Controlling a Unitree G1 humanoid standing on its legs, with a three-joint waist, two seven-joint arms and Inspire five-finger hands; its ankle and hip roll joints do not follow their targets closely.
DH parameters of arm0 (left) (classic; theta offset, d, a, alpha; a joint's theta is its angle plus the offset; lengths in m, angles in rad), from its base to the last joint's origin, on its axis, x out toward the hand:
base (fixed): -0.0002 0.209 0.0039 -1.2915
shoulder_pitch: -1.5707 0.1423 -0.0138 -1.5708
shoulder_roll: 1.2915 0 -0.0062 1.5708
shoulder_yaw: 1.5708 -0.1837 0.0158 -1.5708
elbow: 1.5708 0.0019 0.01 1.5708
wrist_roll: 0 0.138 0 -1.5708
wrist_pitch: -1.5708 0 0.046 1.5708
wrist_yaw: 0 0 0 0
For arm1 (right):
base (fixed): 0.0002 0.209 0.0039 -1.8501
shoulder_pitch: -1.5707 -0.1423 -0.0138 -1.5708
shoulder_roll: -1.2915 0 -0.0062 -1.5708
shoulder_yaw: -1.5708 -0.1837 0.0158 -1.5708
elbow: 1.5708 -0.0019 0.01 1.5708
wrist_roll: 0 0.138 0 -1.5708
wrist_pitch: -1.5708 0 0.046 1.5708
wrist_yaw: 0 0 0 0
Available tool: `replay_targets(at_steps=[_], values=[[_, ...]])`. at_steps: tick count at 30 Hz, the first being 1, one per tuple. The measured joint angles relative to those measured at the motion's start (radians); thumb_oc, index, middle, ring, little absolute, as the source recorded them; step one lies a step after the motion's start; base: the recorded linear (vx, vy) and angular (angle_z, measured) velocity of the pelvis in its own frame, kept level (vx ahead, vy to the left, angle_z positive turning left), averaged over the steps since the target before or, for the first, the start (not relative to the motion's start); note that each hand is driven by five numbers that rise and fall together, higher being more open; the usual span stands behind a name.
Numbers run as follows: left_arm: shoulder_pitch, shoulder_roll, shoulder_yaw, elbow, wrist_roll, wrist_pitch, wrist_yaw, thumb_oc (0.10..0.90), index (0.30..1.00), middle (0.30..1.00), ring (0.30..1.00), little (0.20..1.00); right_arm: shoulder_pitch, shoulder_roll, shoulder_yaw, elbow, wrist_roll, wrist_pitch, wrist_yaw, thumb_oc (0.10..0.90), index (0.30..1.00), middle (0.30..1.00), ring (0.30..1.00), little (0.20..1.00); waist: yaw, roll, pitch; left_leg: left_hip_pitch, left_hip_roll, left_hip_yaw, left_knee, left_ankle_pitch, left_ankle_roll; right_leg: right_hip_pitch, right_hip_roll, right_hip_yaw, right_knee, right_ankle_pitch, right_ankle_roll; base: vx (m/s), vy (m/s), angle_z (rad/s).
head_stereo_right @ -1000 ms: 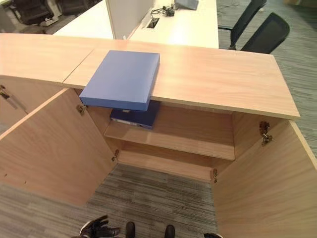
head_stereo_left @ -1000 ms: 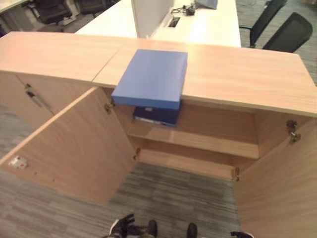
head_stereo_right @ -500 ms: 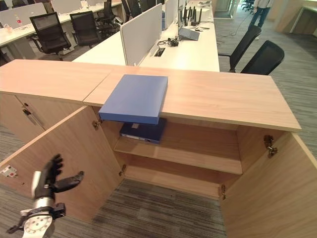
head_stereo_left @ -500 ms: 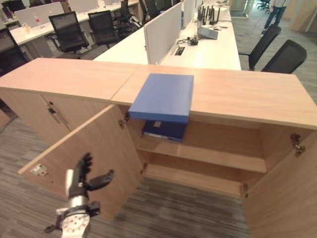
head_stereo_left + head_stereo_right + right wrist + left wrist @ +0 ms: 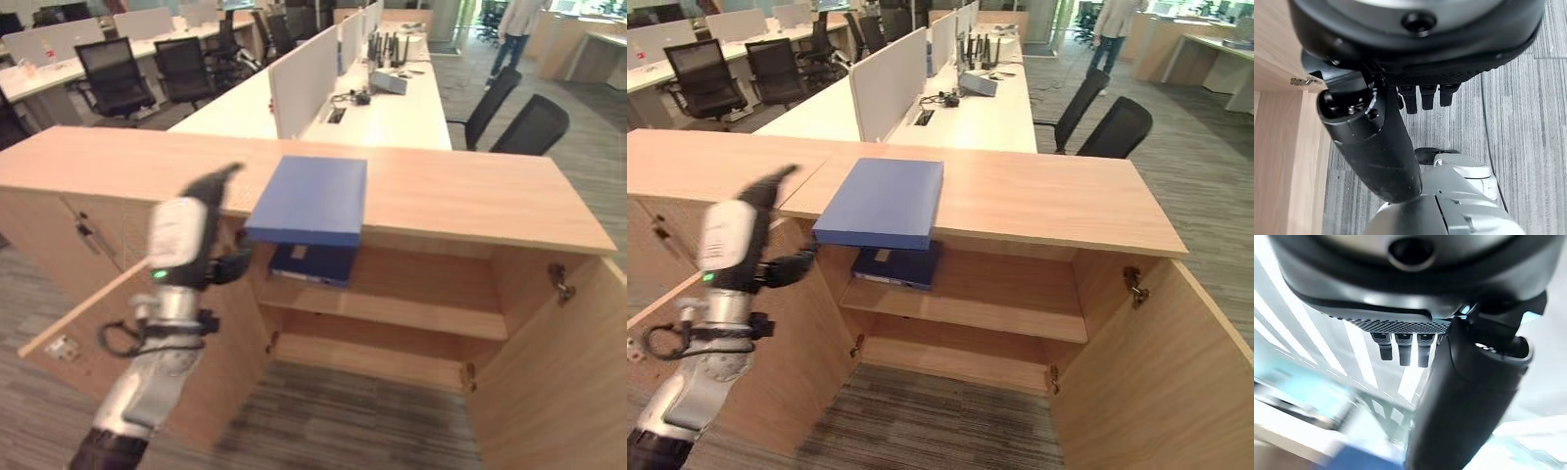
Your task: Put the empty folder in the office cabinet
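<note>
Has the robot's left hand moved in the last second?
Yes. The left hand has risen from mid-door height to the wooden cabinet top, beside its open left door.

cabinet (image 5: 470, 196): pale wood-grain laminate, smooth, matt, on top, doors and shelves. small metal hinge (image 5: 559, 285) at 3 o'clock. folder (image 5: 309, 199) on top: blue, matt, smooth cover. floor carpet (image 5: 333, 421): grey, ribbed cloth. left hand (image 5: 211, 191): dark matt plastic.
</note>
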Motion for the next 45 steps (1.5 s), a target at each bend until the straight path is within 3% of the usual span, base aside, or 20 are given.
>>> replay_targets(at_steps=[3,15,24,34,45], values=[[-0.002,-0.002,-0.028,0.005,0.028,-0.02,-0.03,0.8,0.9,0.9,0.9,0.9,0.004,-0.001,0.0,0.0,0.0,0.0,0.0,0.8,0.9,0.9,0.9,0.9,-0.023,0.008,0.0,0.005,0.007,0.01,0.0,0.0,0.0,-0.001,0.006,0.011,0.0,0.0,-0.001,0.0,0.007,-0.11],[-0.028,-0.003,-0.054,0.148,0.039,0.005,-0.084,0.8,0.9,0.9,0.9,0.9,0.016,-0.006,-0.002,0.006,0.001,0.004,0.002,0.8,0.9,0.9,0.9,0.9,-0.022,0.018,-0.002,0.015,0.015,0.019,0.0,-0.007,-0.012,0.002,0.014,0.026,0.0,0.003,-0.005,0.0,0.002,-0.02],[-0.185,0.015,-0.171,0.286,0.214,0.06,-0.084,0.8,0.9,0.9,0.9,0.9,0.011,-0.006,-0.001,0.03,0.009,0.011,0.006,0.8,0.9,0.9,0.9,0.9,-0.027,0.017,-0.003,0.022,0.016,0.032,0.0,-0.006,-0.008,0.003,0.015,0.033,0.0,0.004,-0.006,0.0,0.002,-0.03],[-0.403,0.024,-0.275,0.395,0.273,0.117,-0.038,0.8,0.9,0.9,0.9,0.9,0.005,-0.012,0.002,0.03,0.01,0.021,0.01,0.8,0.9,0.9,0.9,0.9,-0.052,0.017,-0.003,0.022,0.016,0.051,0.0,-0.005,-0.007,-0.007,0.016,0.051,0.0,0.009,-0.006,0.0,0.005,-0.05],[-0.432,0.024,-0.333,0.403,0.303,0.117,-0.038,0.8,0.9,0.9,0.9,0.9,0.005,-0.014,0.003,0.03,0.018,0.021,0.009,0.8,0.9,0.9,0.9,0.9,-0.049,0.017,-0.003,0.022,0.015,0.058,0.0,-0.007,-0.007,-0.01,0.016,0.057,0.0,0.009,-0.005,0.0,0.001,-0.02]])
